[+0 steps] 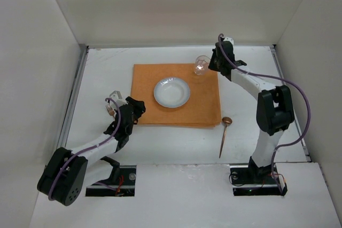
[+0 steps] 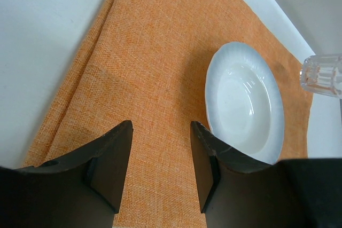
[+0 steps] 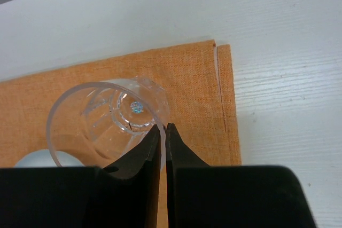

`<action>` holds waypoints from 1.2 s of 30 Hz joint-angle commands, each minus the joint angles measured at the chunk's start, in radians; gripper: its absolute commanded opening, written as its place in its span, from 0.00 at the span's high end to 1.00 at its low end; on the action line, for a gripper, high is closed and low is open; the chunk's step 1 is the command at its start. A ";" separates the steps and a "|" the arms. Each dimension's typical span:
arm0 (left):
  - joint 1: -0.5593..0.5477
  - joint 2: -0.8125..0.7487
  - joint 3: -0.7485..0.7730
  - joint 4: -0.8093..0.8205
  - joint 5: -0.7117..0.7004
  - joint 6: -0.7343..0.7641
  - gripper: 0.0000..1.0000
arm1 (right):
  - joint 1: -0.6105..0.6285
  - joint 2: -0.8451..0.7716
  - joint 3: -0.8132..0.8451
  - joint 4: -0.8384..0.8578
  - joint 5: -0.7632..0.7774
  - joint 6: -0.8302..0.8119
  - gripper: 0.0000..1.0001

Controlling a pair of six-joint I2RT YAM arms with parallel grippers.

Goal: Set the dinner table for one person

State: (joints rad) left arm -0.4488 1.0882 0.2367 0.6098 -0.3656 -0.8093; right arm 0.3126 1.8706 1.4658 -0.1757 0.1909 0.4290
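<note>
The right hand (image 3: 163, 132) is clenched on the wall of a clear glass (image 1: 201, 65), with its fingers pinched thin over the rim. The glass is held at the far right corner of the orange mat (image 1: 155, 78), just to the left of this hand. The white plate (image 1: 171, 92) lies near the hand, toward the left arm and a little closer to the bases.

The step in hand looks like setting down the drinking glass. The wrist view cannot confirm whether its base is flat on the cloth. The next move probably calls for the fingers to part gently and the hand to rise straight up, so that the rim is not dragged and the glass does not tip.

The left hand (image 2: 160, 126) is released and holds nothing. It hangs over the near left part of the mat, with the plate just beyond its right finger.

A spoon (image 1: 224, 134) lies off the mat, well back from the right hand toward its base. Its long axis runs near to far, with the bowl at the far end. It probably has yet to be laid beside the plate.

The counter (image 1: 107, 68) lies flat beneath both hands and carries everything. Its long axis runs side to side across the two arms, with a rail (image 1: 75, 94) along the left end.
</note>
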 commanded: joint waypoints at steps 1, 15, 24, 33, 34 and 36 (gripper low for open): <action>0.015 -0.013 -0.002 0.044 0.008 -0.004 0.55 | -0.001 0.028 0.076 0.004 0.018 -0.024 0.91; 0.020 -0.014 -0.004 0.048 0.014 -0.008 0.55 | 0.001 0.096 0.110 -0.048 0.053 -0.032 0.73; 0.034 -0.011 -0.007 0.047 0.027 -0.014 0.55 | 0.001 -0.007 0.088 -0.051 0.070 -0.026 0.57; 0.039 0.001 -0.005 0.053 0.044 -0.024 0.55 | 0.042 -0.463 -0.452 0.100 0.136 0.157 0.57; 0.032 0.001 -0.005 0.053 0.037 -0.022 0.55 | 0.059 -0.522 -0.526 0.104 0.166 0.183 0.65; 0.038 0.013 -0.004 0.053 0.046 -0.025 0.55 | 0.094 -0.618 -0.644 0.070 0.221 0.232 0.81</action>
State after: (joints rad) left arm -0.4168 1.0924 0.2367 0.6106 -0.3286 -0.8246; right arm 0.3603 1.3392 0.9508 -0.1345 0.3172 0.5476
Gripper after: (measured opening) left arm 0.447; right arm 0.226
